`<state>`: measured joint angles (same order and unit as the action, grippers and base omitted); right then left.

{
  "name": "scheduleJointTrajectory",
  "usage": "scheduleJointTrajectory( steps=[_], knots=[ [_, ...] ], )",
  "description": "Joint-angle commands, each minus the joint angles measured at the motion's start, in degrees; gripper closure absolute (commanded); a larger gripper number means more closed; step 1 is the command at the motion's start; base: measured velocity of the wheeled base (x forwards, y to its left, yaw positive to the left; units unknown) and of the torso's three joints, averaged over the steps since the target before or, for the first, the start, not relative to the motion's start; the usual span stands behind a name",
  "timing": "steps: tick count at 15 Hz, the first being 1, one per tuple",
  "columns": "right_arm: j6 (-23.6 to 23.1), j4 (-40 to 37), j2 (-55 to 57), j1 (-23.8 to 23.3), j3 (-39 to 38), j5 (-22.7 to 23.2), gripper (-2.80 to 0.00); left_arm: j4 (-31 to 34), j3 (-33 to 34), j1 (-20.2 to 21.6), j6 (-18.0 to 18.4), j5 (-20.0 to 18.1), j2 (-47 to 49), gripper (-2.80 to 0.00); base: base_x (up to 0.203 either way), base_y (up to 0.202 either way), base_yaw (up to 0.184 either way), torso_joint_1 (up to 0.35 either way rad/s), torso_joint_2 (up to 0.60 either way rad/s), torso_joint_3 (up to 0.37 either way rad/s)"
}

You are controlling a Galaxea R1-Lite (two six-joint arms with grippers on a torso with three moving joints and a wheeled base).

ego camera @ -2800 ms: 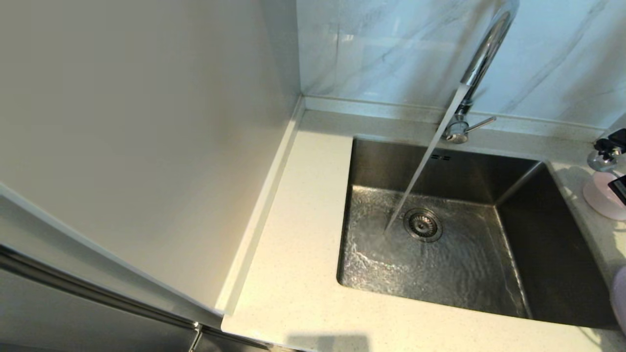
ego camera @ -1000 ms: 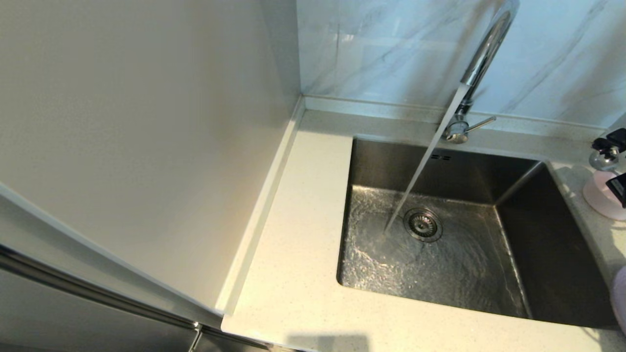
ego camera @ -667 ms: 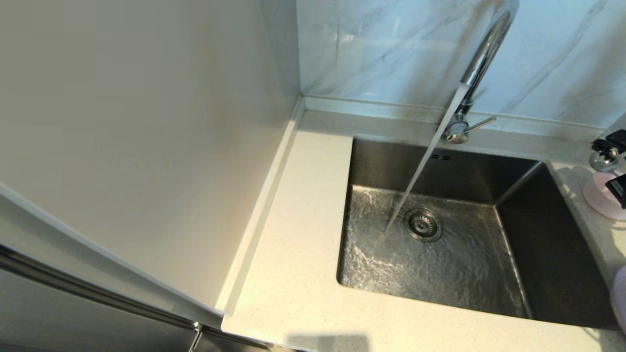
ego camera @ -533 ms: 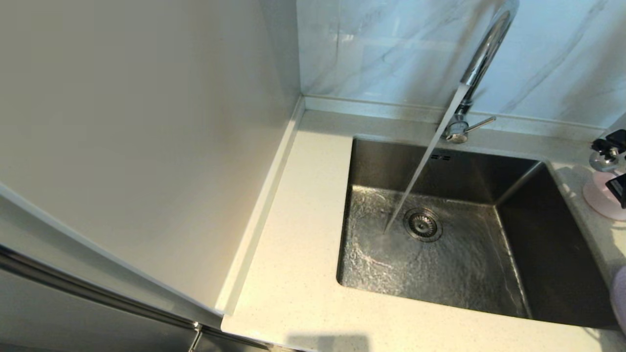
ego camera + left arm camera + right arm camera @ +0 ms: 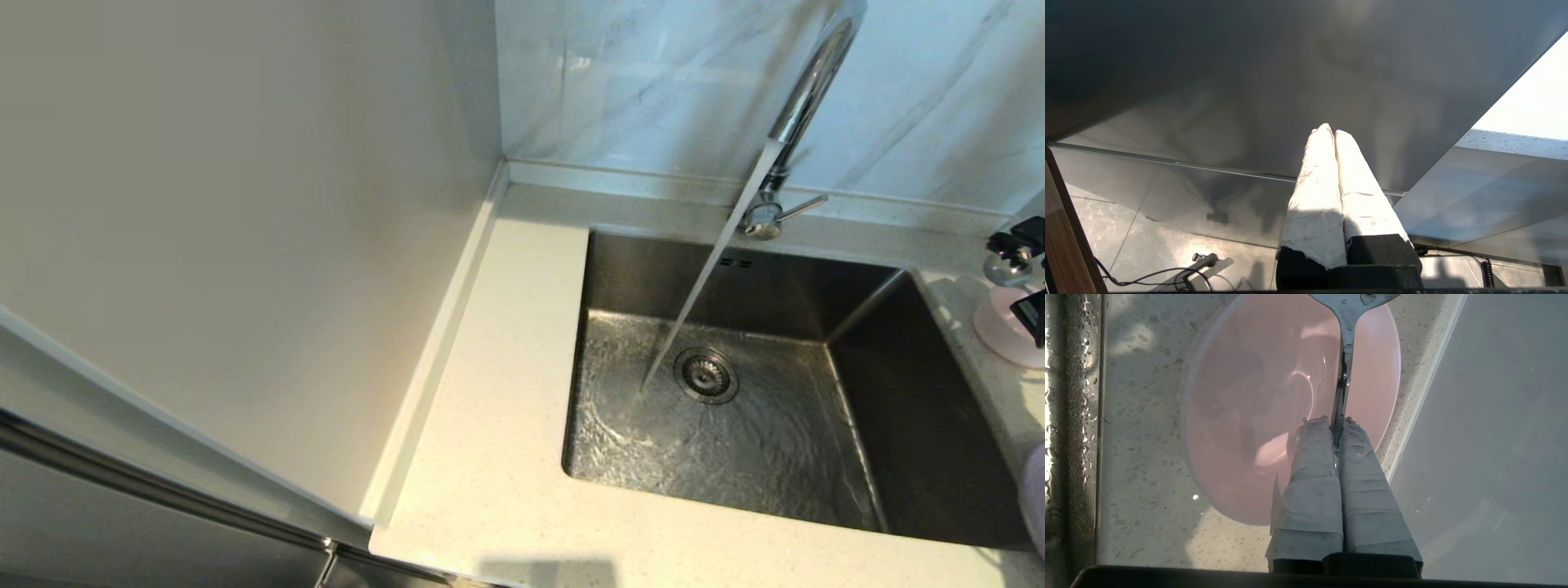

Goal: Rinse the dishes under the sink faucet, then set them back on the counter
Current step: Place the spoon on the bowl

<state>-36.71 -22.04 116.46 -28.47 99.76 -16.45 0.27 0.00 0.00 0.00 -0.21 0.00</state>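
Note:
My right gripper (image 5: 1336,420) is shut on the thin handle of the metal spoon (image 5: 1344,363), holding it over the pale pink bowl (image 5: 1257,416). The bowl stands on the speckled counter (image 5: 1139,433) to the right of the sink (image 5: 735,392). In the head view the bowl (image 5: 1002,339) and the spoon's shiny head (image 5: 1002,266) show at the far right edge. I cannot tell whether the spoon touches the bowl. Water runs from the faucet (image 5: 804,90) into the sink near the drain (image 5: 705,376). My left gripper (image 5: 1329,130) is shut and empty, parked low in front of the cabinets.
A sliver of a lavender dish (image 5: 1035,494) shows at the right edge beside the sink's front corner. A tall cream panel (image 5: 229,229) walls off the counter's left side. A pale panel (image 5: 1494,437) stands right next to the bowl.

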Motion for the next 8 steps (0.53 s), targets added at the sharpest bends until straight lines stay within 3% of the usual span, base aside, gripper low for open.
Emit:
scheduleJointTrajectory(
  steps=[1, 2, 8],
  knots=[
    [-0.3, -0.1, 0.1, 0.0, -0.1, -0.1, -0.63, 0.0, 0.0, 0.0, 0.0, 0.0, 0.0, 0.00, 0.000, 0.000, 0.000, 0.000, 0.00, 0.000],
    [-0.3, -0.1, 0.1, 0.0, -0.1, -0.2, -2.80, 0.0, 0.0, 0.0, 0.0, -0.1, 0.0, 0.00, 0.000, 0.000, 0.000, 0.000, 0.00, 0.000],
    [-0.2, 0.0, -0.2, 0.0, 0.0, -0.1, -2.80, 0.0, 0.0, 0.0, 0.0, 0.0, 0.0, 0.00, 0.000, 0.000, 0.000, 0.000, 0.00, 0.000]
  ],
)
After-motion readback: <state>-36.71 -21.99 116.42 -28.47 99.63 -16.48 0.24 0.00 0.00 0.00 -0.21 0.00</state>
